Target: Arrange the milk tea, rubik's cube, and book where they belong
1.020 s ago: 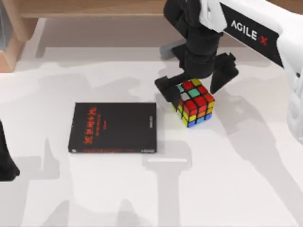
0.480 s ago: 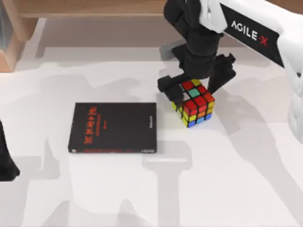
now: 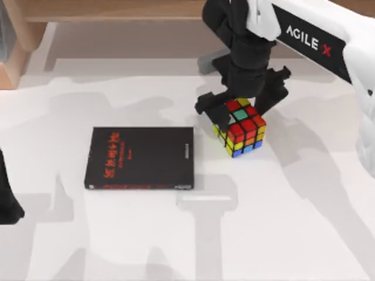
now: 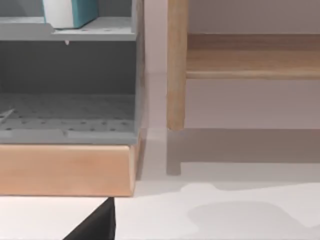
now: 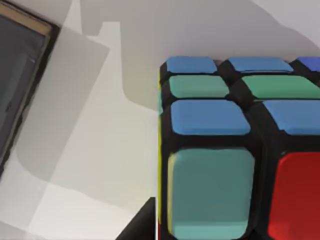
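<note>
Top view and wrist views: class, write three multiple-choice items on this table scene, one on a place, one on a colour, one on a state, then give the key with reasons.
1. Where does the flat black book with red lettering lie from the scrambled multicoloured rubik's cube?
A. the top view's left
B. the top view's right
C. on top of it

2. What colour is the book's cover?
A. white
B. black
C. green

3. How is the right gripper placed?
A. parked far away
B. gripping the book
C. straddling the cube, fingers either side

Key: 1 A, the book sits left of the cube, apart. 2 B, black cover. 3 C, its fingers flank the cube's upper part.
</note>
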You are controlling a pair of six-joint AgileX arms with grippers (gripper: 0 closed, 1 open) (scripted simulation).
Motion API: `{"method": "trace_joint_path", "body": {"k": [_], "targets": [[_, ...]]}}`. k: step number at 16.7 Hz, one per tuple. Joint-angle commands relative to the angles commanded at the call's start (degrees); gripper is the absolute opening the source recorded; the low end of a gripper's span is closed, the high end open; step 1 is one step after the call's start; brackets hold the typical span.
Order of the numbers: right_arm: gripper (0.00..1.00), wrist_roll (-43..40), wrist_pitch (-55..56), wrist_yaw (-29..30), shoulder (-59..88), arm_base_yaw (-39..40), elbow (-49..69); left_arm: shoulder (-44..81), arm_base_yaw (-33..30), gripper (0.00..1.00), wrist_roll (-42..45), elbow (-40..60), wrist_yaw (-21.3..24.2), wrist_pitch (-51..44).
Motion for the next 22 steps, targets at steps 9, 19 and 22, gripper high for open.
{"method": "trace_joint_path", "body": {"k": [9, 19, 22], "targets": [[0.0, 0.0, 0.0, 0.0, 0.0, 0.0, 0.0, 0.0, 0.0, 1.0, 0.0, 0.0, 0.0, 0.0], [0.0, 0.1, -7.9, 0.0, 1.3, -0.2, 9.1, 0.0, 0.0, 1.0, 0.0, 0.0, 0.0, 0.0], [0.0, 0.2, -7.8, 0.0, 1.2, -0.2, 9.1, 0.0, 0.0, 1.0, 0.0, 0.0, 0.0, 0.0]]}}
